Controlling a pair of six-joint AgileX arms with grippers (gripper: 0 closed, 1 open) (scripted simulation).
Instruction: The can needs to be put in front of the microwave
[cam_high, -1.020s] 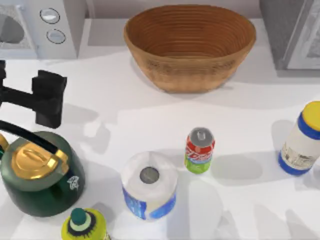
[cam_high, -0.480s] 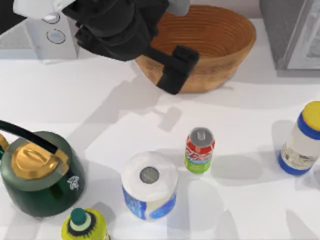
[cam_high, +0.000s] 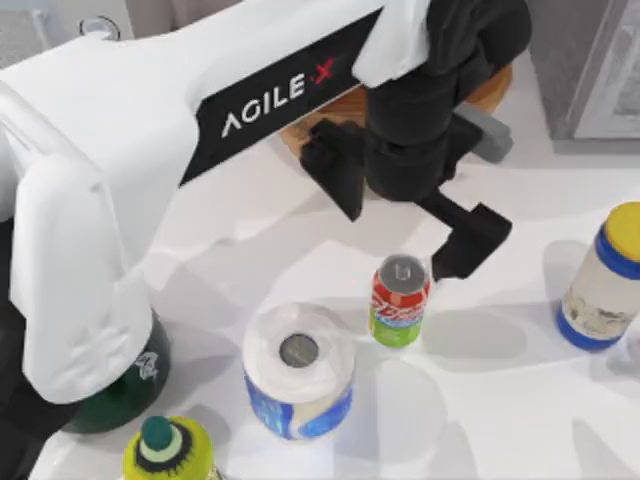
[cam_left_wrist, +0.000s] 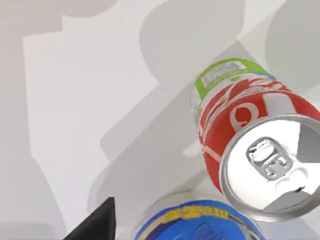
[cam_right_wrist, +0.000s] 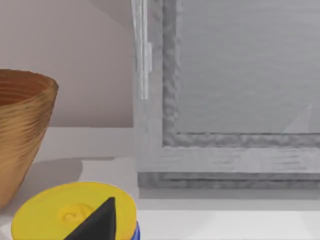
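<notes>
While the left gripper (cam_high: 400, 215) hangs just above the drink can (cam_high: 399, 301) (upright, untouched), its fingers (cam_high: 470, 240) are spread wide apart.

The paper roll (cam_high: 298, 368) crowded the can's (cam_high: 399, 300) near-left side; bare desk (cam_high: 490, 400) lay open to its right.
</notes>
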